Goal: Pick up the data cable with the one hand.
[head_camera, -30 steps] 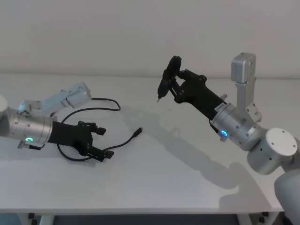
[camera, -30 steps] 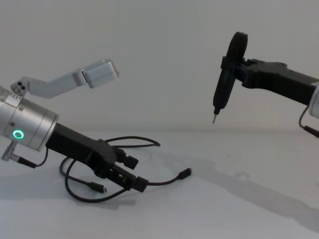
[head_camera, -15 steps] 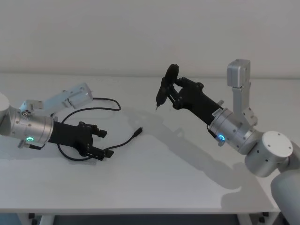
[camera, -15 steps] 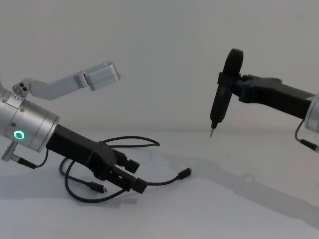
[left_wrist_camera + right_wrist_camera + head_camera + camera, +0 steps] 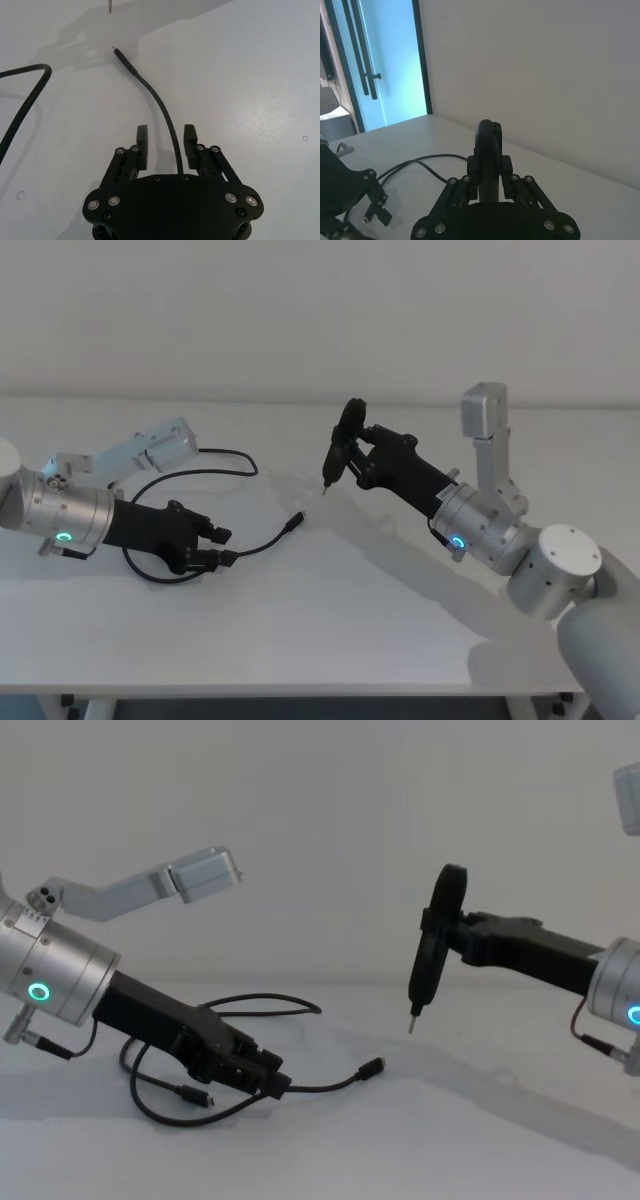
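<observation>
The data cable [image 5: 262, 542] lies in loose black loops on the white table [image 5: 350, 630], one small plug [image 5: 296, 520] pointing toward the middle. My left gripper [image 5: 224, 546], the blocky black hand on a silver wrist with a green ring light, sits low over it. In the left wrist view the cable [image 5: 155, 97] runs between the two fingers [image 5: 142, 142] with a small gap on each side. My right gripper [image 5: 362, 452] hangs above the table's middle, shut on a slim black tool [image 5: 345, 435] whose metal pin tip [image 5: 325, 483] points down. From the chest, cable [image 5: 320, 1085], left gripper [image 5: 275, 1078] and right gripper [image 5: 445, 935] show side on.
A silver link of the left arm [image 5: 150, 450] reaches over the cable's far loop [image 5: 225, 453]. The right arm's silver camera [image 5: 485, 410] stands upright behind its wrist. Bare white table stretches from the plug to the front edge.
The left gripper's fingers have narrowed around the cable. The right arm has moved left and lower, bringing the tool's tip closer to the table and the plug.
</observation>
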